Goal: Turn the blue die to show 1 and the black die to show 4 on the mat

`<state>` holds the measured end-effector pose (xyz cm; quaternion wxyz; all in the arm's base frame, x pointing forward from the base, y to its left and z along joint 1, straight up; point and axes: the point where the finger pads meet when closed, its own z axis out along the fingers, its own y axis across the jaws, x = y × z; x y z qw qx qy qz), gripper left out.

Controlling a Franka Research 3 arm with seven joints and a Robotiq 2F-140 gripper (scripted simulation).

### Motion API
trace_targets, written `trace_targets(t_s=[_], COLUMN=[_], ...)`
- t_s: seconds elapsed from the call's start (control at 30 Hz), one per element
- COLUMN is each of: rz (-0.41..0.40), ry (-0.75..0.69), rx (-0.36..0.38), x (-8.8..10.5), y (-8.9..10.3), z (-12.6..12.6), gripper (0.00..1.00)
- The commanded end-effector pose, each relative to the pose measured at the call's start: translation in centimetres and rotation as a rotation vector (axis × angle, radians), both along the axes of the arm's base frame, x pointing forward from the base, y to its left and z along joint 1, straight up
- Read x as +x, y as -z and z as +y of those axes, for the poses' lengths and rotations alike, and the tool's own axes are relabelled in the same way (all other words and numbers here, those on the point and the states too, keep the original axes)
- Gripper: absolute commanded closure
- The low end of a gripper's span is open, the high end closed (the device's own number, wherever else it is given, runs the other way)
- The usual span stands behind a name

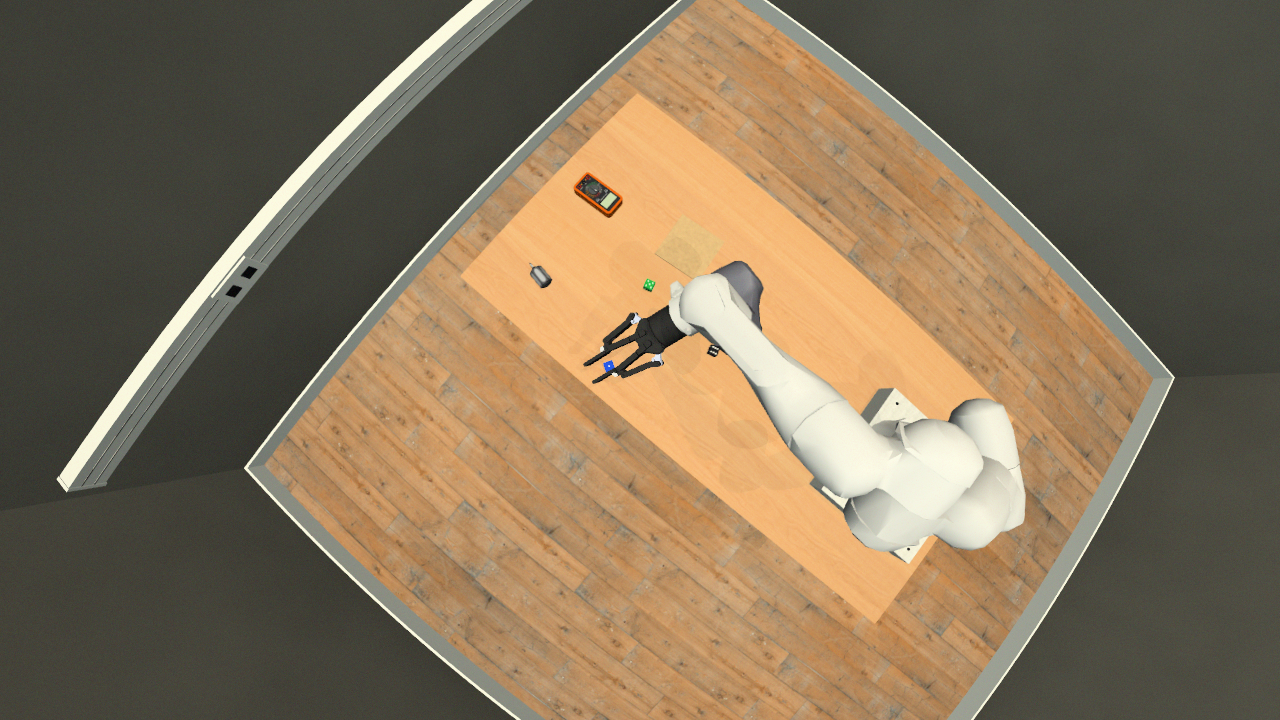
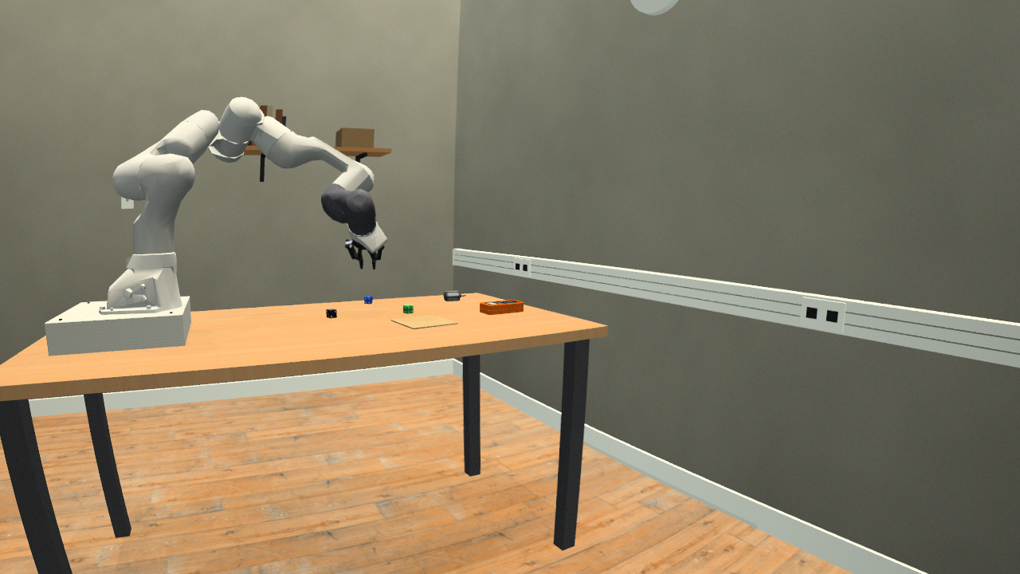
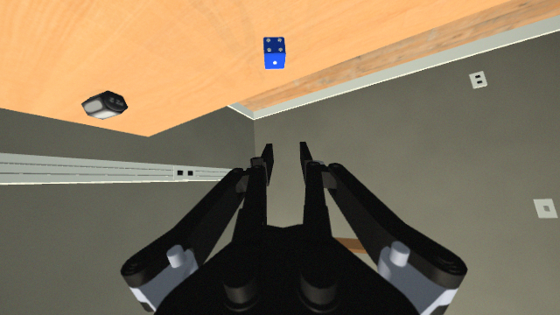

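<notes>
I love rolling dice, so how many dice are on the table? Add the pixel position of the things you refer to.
3. The blue die (image 1: 608,366) (image 2: 367,300) (image 3: 274,52) is near the table's edge, the green die (image 1: 648,284) (image 2: 408,308) is beside the mat (image 1: 687,243) (image 2: 423,322), and the black die (image 1: 713,351) (image 2: 331,313) is nearest the arm's base (image 1: 893,404) (image 2: 114,334).

Smooth, pale wooden tabletop (image 1: 537,264) (image 2: 249,342) (image 3: 184,52).
</notes>
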<state>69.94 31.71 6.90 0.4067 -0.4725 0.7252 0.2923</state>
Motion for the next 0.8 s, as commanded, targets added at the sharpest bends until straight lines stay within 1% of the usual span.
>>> trace_targets(t_s=[0.0, 0.13, 0.17, 0.2, 0.23, 0.57, 0.67, 0.7, 0.77], rz=[0.173, 0.192, 0.23, 0.243, 0.249, 0.359, 0.364, 0.393, 0.411], ry=[-0.016, -0.03, -0.056, -0.063, -0.067, -0.11, -0.111, -0.114, -0.113], rx=[0.009, -0.005, -0.038, -0.051, -0.057, -0.201, -0.208, -0.26, -0.297], x=[-0.8, -0.8, -1.0, -1.1, -1.1, -1.7, -1.7, -1.9, -2.0], y=[0.5, 0.5, 0.6, 0.6, 0.7, 1.3, 1.3, 1.5, 1.6], z=[1.2, 1.5, 2.1, 2.3, 2.4, 3.2, 3.2, 3.2, 3.2], gripper=[0.68, 0.68, 0.68, 0.68, 0.68, 0.68, 0.68, 0.68, 0.68])
